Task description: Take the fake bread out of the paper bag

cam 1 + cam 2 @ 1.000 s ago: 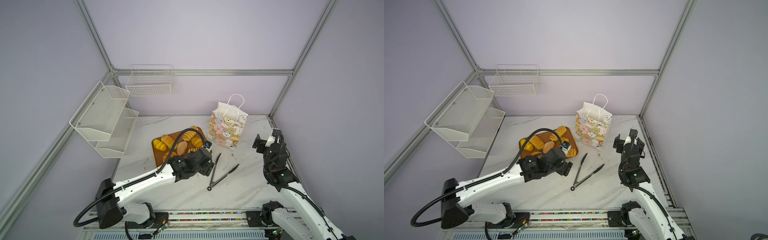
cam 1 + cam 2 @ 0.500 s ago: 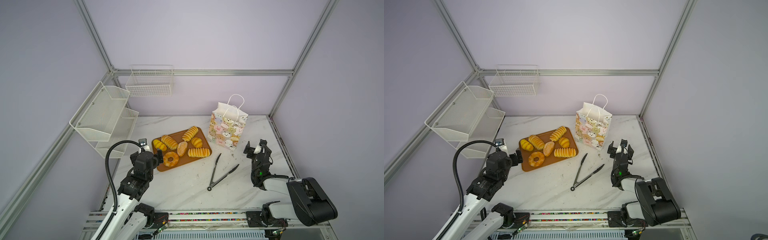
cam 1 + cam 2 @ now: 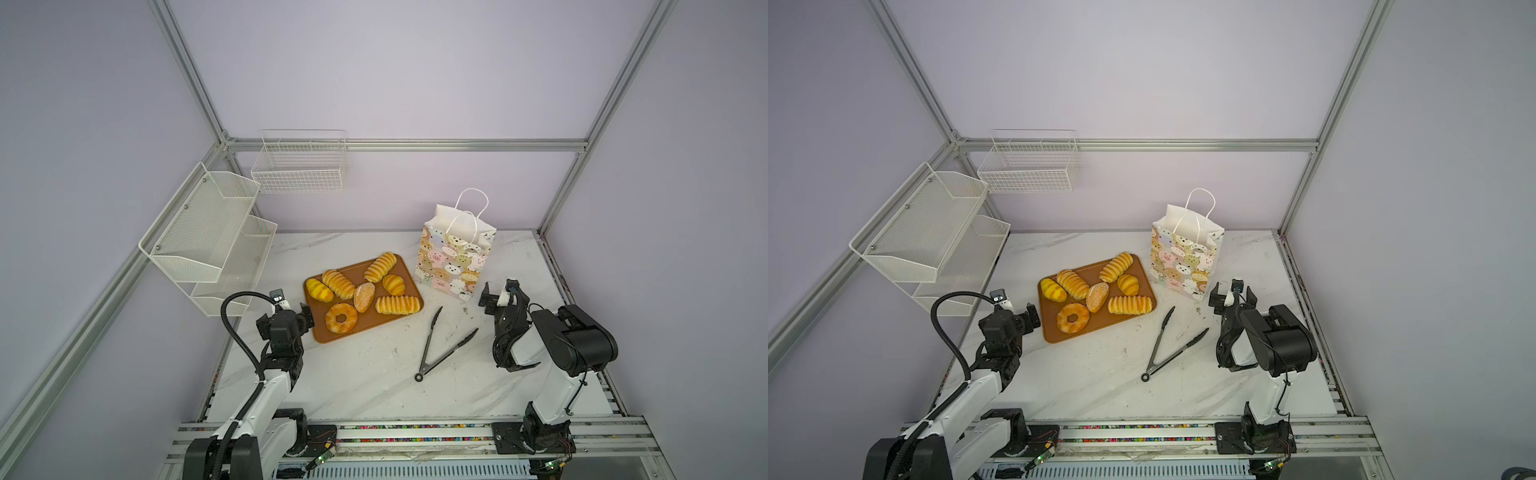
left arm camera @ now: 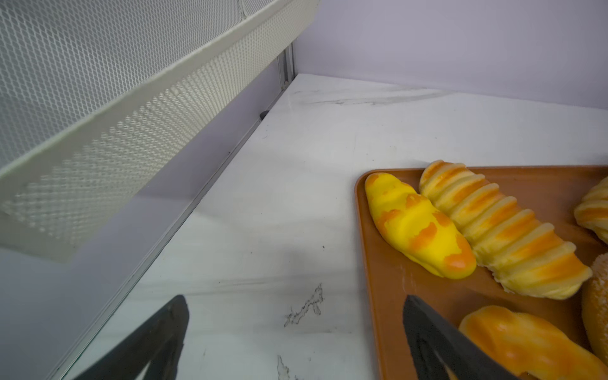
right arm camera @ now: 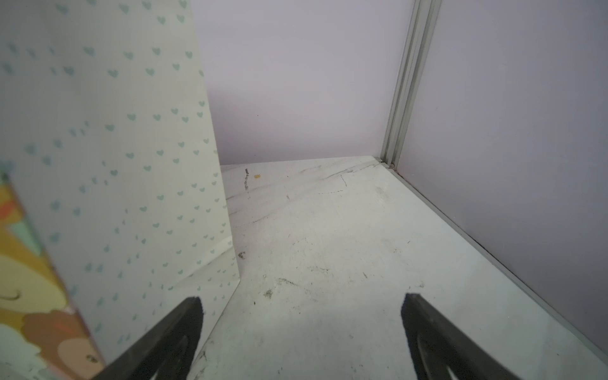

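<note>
Seven pieces of fake bread (image 3: pixel 364 296) lie on the brown tray (image 3: pixel 370 323) at eight o'clock of the upright paper bag (image 3: pixel 451 266), whose inside is hidden; left tool (image 4: pixel 294 302) and right tool (image 5: pixel 302 300) spread, empty; task apparently complete.

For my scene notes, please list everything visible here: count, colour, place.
fake bread: seven, golden-yellow, one pale and speckled, all on the tray
tray: one, brown, table's middle left
paper bag: one, pastel animal print, upright, right of the tray
tongs: one, black, flat on the table, nearer than the bag
mesh shelf: one, white, left wall
wire basket: one, white, back wall
table: one, white marble
left gripper: one, black fingers apart, at the tray's left edge
right gripper: one, black fingers apart, beside the bag
</note>
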`<state>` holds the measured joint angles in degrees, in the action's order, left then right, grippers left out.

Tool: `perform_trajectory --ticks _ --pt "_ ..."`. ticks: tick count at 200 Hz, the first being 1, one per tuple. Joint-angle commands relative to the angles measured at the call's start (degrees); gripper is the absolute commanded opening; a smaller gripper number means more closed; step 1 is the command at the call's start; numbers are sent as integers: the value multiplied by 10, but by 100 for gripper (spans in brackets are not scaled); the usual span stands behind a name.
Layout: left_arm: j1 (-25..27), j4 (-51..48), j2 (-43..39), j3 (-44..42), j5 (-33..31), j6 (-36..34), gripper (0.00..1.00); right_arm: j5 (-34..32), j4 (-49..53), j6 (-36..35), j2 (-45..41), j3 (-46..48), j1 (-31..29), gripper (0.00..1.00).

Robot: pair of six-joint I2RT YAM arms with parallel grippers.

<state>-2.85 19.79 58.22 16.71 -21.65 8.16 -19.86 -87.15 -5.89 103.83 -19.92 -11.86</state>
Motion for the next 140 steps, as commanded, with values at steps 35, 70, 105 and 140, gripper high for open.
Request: perform_trajectory --ticks 35,70,105,140 --pt "-10 337 193 -8 85 -7 100 -2 76 48 -12 -59 35 97" --pt "-11 311 259 37 104 -20 100 1 76 48 -13 -59 39 97" --pt "-10 289 295 63 150 -42 100 1 74 46 -13 -58 39 97" --pt "-9 329 305 50 153 -48 100 1 74 46 -14 -59 39 97"
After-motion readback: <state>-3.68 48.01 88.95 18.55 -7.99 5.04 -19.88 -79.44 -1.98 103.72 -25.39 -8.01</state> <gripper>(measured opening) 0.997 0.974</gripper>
